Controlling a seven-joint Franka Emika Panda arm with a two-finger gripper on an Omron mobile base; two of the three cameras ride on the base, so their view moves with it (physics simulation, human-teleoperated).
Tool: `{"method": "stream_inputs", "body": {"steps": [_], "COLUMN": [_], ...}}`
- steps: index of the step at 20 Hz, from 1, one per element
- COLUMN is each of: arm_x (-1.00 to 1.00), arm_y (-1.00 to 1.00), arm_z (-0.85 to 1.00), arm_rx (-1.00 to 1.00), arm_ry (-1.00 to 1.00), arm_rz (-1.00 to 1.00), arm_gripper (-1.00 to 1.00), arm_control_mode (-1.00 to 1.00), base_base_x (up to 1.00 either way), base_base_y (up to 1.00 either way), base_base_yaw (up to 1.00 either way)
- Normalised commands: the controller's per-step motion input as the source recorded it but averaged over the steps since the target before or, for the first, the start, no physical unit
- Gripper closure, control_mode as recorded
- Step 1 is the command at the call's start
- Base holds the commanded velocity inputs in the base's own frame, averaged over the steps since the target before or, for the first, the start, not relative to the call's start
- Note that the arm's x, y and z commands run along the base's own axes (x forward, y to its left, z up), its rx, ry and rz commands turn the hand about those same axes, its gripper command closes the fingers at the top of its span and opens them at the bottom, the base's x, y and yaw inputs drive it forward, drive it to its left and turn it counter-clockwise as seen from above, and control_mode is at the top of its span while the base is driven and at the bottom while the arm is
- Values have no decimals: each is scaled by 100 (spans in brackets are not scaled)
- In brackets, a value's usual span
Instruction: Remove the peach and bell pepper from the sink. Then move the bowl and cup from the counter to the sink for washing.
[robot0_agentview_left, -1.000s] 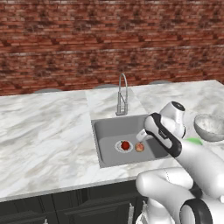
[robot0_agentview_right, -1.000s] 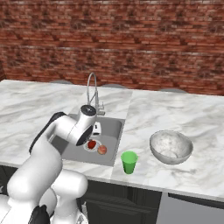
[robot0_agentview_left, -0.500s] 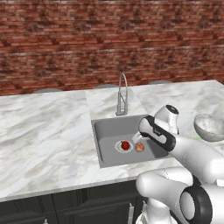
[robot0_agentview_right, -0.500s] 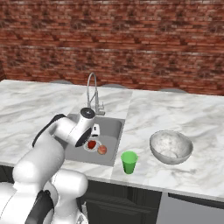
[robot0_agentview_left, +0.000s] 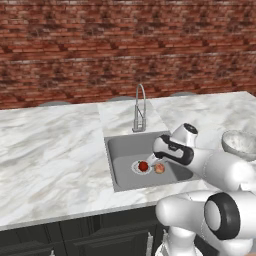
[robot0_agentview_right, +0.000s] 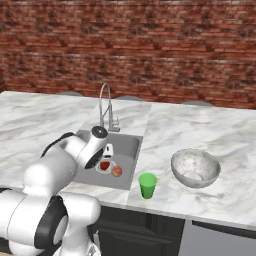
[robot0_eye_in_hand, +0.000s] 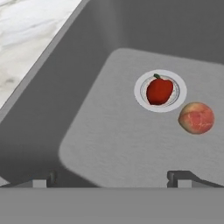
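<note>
Marble counter (robot0_agentview_left: 55, 150) up top, sink (robot0_agentview_left: 125, 150) set in it. Bowl (robot0_agentview_right: 195, 168) and green cup (robot0_agentview_right: 147, 185) out on the counter right of the sink. Gripper (robot0_eye_in_hand: 113, 178) over the basin, jaws wide open, empty. Pepper (robot0_eye_in_hand: 159, 90) on the drain, peach (robot0_eye_in_hand: 197, 118) just beside it.

Even, soft rendered light, with a faint shadow inside the sink (robot0_eye_in_hand: 87, 144).

Rear wall (robot0_agentview_left: 125, 55): red-brown brick, full width (mortar lines light grey). Base cabinets (robot0_agentview_left: 65, 235): dark panelled fronts, below the worktop edge. Lighting: even, soft, with faint shadows. Faucet (robot0_agentview_right: 105, 105): arched chrome.
</note>
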Motion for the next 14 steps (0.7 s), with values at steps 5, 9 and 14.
{"method": "stream_inputs", "body": {"steps": [5, 9, 14], "arm_x": [17, 16, 18], "arm_y": [0, 0, 1], "arm_z": [-18, -15, -15], "arm_rx": [-1, -1, 0], "arm_ry": [0, 0, 1], "arm_rz": [-1, -4, -7], "arm_gripper": [-100, -100, -100], "arm_control_mode": [-100, -100, -100], "base_base_x": [0, 0, 0], "base_base_y": [0, 0, 0], "base_base_yaw": [0, 0, 0]}}
